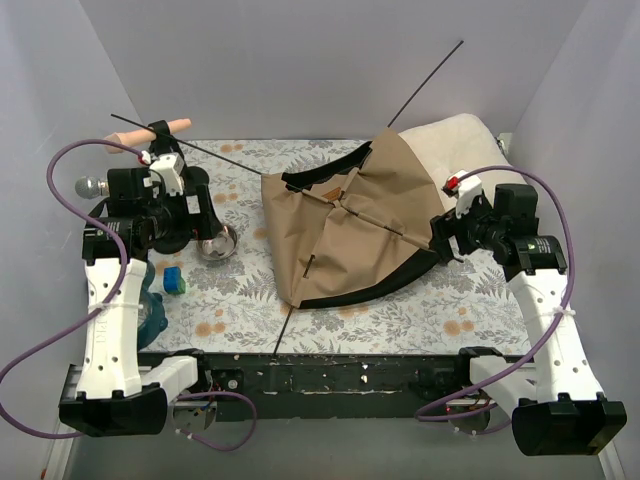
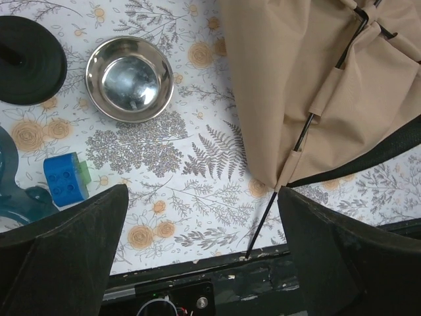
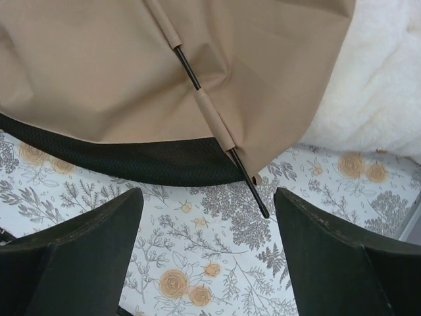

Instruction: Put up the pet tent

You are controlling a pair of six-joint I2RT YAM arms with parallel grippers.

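seeing: tent i'm after, slumped, poles threaded
left claw: wide open, empty, left of tent
right claw: wide open, empty, at tent's right edge

so the left arm and right arm are white shells with black joints and chunky black bases, each trailing a purple cable (the left one bulges out toward 9 o'clock). the fingers are matte black wedges.

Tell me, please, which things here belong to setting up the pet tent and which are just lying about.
For the job: pet tent, black poles.
Lying about: steel bowl, blue block, cream pillow.
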